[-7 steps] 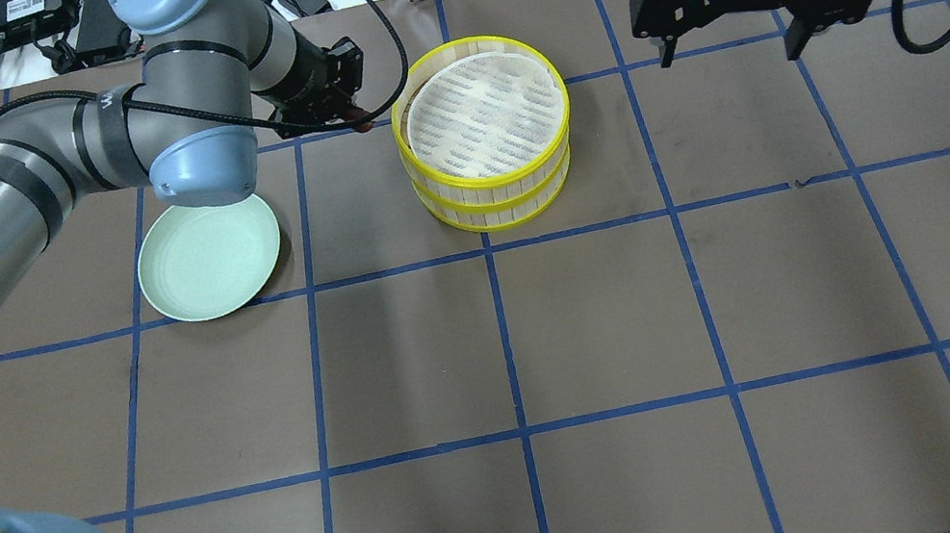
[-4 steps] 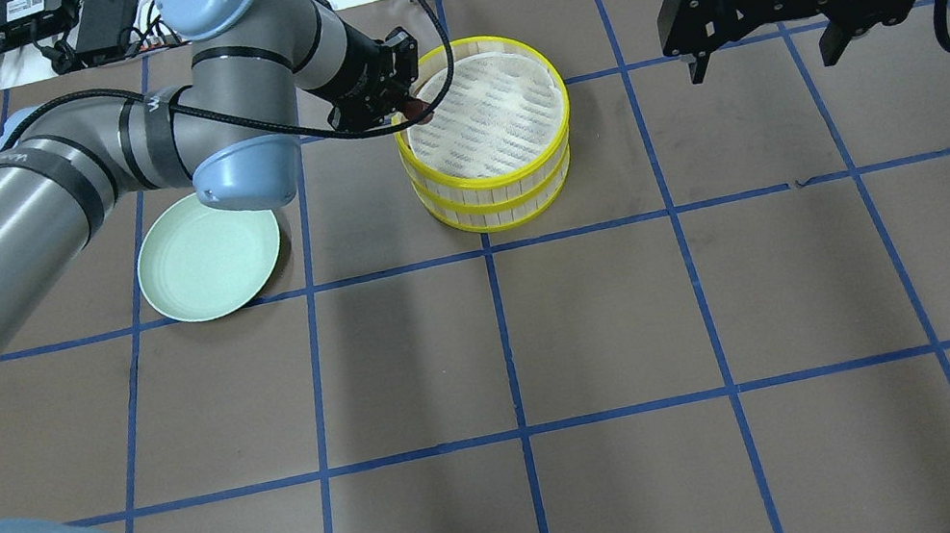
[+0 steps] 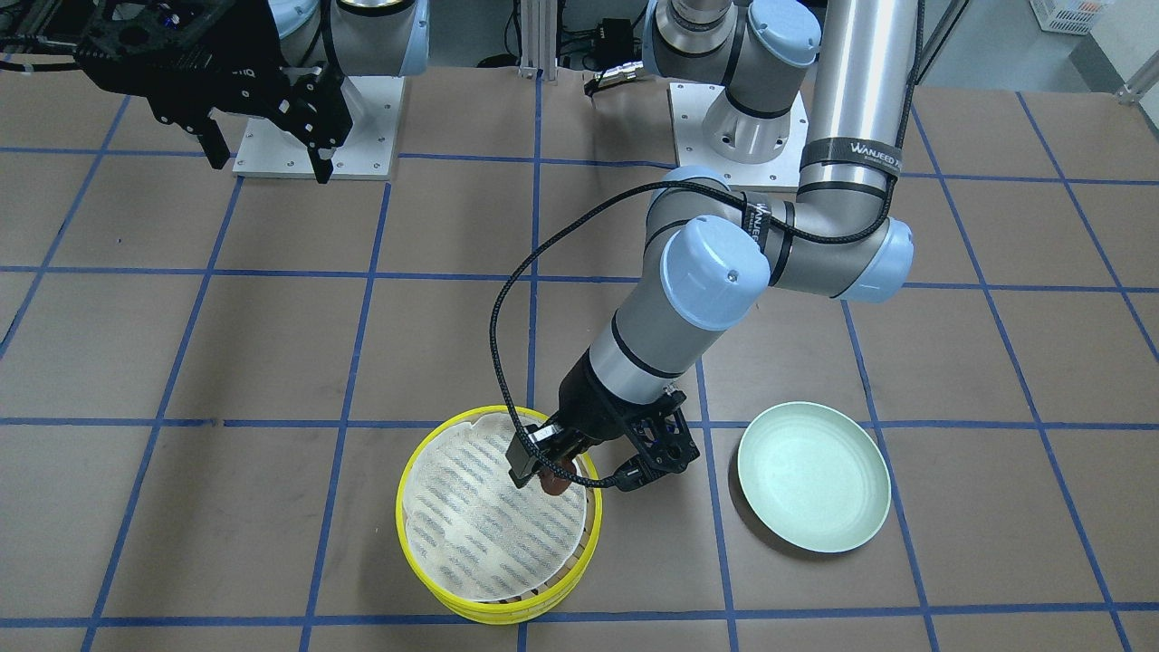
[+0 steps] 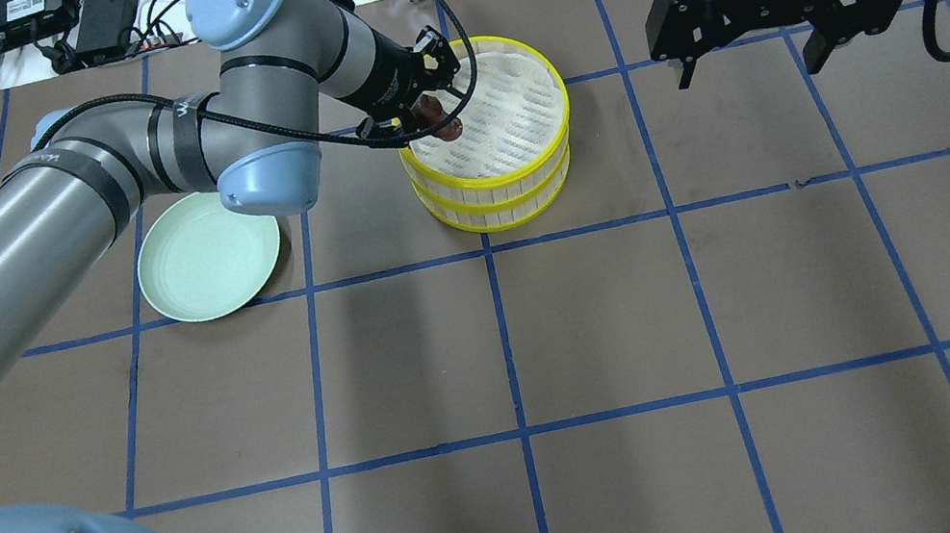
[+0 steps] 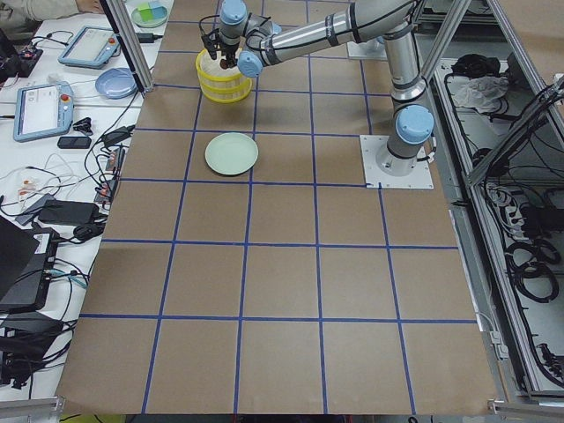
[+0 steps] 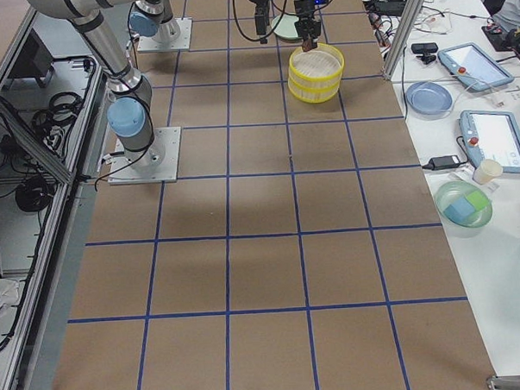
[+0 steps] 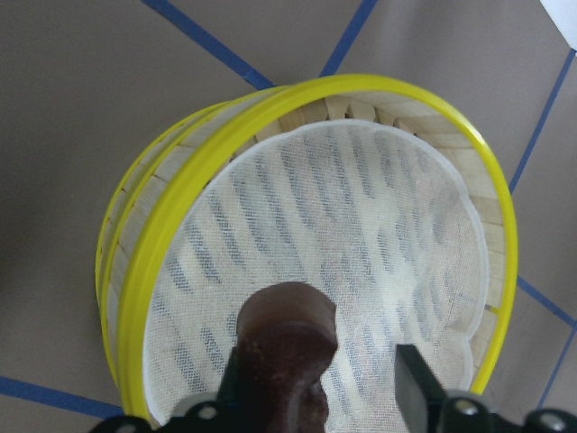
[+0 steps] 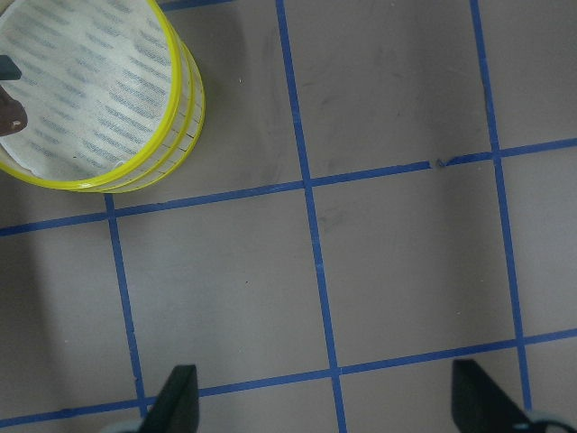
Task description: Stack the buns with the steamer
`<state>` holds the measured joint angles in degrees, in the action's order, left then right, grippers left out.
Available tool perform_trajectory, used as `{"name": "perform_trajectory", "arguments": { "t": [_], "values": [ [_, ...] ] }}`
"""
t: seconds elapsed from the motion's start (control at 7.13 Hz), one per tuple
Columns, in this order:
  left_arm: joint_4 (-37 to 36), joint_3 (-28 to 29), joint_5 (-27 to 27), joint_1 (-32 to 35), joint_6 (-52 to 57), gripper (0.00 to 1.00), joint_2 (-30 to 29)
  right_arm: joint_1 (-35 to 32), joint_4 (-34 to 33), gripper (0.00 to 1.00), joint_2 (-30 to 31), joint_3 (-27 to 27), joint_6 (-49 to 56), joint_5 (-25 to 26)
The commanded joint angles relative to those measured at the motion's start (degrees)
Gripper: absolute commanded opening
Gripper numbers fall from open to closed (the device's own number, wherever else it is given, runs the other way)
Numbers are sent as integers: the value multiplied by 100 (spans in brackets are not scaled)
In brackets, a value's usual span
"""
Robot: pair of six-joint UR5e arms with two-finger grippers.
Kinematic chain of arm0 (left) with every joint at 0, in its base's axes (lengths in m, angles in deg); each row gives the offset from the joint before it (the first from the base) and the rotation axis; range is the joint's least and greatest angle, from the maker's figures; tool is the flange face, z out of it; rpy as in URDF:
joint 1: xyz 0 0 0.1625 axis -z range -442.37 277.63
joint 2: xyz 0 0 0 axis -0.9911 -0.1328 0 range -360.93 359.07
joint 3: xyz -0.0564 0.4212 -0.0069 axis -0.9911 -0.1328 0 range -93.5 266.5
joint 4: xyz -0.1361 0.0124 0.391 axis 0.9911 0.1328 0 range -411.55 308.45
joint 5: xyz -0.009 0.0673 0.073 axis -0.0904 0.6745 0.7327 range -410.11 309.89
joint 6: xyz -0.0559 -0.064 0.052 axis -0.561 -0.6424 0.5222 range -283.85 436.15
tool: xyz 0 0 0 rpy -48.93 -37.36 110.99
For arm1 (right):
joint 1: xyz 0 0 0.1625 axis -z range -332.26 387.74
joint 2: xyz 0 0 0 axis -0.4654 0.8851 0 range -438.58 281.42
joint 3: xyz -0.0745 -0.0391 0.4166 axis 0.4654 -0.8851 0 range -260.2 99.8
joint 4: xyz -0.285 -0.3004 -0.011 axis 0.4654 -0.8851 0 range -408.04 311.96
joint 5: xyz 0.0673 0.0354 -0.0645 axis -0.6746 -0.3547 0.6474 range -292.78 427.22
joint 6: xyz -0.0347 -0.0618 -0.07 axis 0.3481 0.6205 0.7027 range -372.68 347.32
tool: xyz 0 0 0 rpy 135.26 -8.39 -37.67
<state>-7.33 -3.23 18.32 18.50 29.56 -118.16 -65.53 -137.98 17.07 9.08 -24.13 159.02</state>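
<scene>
The steamer [image 4: 512, 201] is two stacked bamboo tiers with yellow rims; the top tier's white liner is bare. It also shows in the front view [image 3: 400, 525] and the left wrist view [image 7: 153, 280]. My left gripper [image 4: 439, 116] is opening to let go of the dark reddish-brown bun [image 4: 444, 123] just over the top tier's left edge, inside the rim. The bun also shows in the front view [image 3: 554, 484] and the left wrist view [image 7: 287, 338]. My right gripper [image 4: 749, 74] hangs open and empty, above the table right of the steamer. The cream bun is out of view.
An empty pale mint-green plate [image 4: 210, 259] lies left of the steamer, under my left arm's elbow. Cables, tablets and dishes lie on the white bench beyond the table's far edge.
My left gripper has carried the brown bun rightward, from beside the steamer to over the top tier's left edge. My right gripper has shifted only slightly.
</scene>
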Motion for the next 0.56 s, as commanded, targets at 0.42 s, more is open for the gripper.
{"name": "perform_trajectory", "arguments": {
  "t": [0.42],
  "values": [
    [286, 26, 919, -41, 1127, 100, 190, -7, -24, 100, -3, 2, 12, -21]
  ]
}}
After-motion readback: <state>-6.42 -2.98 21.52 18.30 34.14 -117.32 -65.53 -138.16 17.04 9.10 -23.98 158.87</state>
